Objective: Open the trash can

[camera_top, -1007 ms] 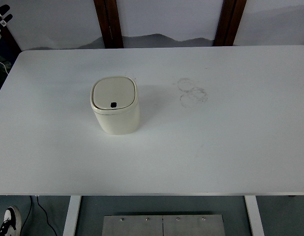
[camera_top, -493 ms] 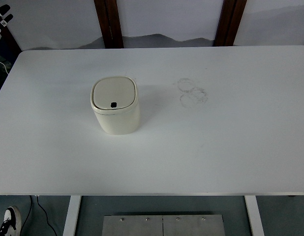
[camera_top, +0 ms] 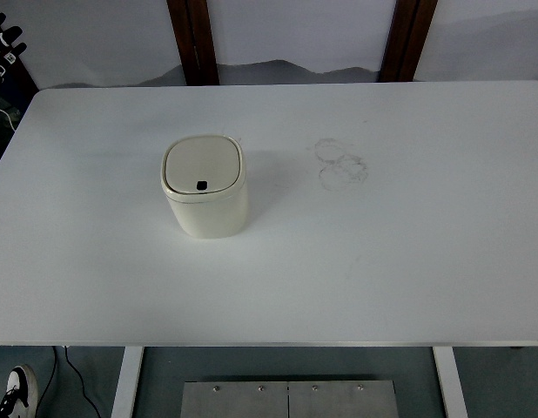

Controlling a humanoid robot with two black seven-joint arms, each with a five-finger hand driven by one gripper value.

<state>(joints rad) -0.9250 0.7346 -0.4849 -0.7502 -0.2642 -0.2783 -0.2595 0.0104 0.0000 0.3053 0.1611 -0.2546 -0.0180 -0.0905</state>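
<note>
One trash can (camera_top: 205,187) on the white table (camera_top: 408,261), left of centre, standing upright and apart from everything else. Cream body, rounded-square lid (camera_top: 202,165) seated flat and closed, so task not started. Small dark button (camera_top: 201,185) sits at the lid's near edge, on the side facing the robot; likely placed that way so a fingertip coming from the near side can press it, and the lid would then presumably swing up away from the robot. Can sits well in from all table edges, which should leave room to approach from either side.

Left robot hand in view at the top-left corner, its fingers released; right one out of view, so whether its fingers are released or clenched cannot be told. Nothing touches the can.

Faint ring marks (camera_top: 340,162) on the table to the right of the can, just stains, not in the way. Two dark wooden posts at the far edge behind the table. A shoe (camera_top: 16,389) shows on the floor at the lower left, below the table edge, with a cable beside it.

Next step, by judgement: bring one robot hand over the lid and press the button straight down; too much sideways push could slide the light can.
</note>
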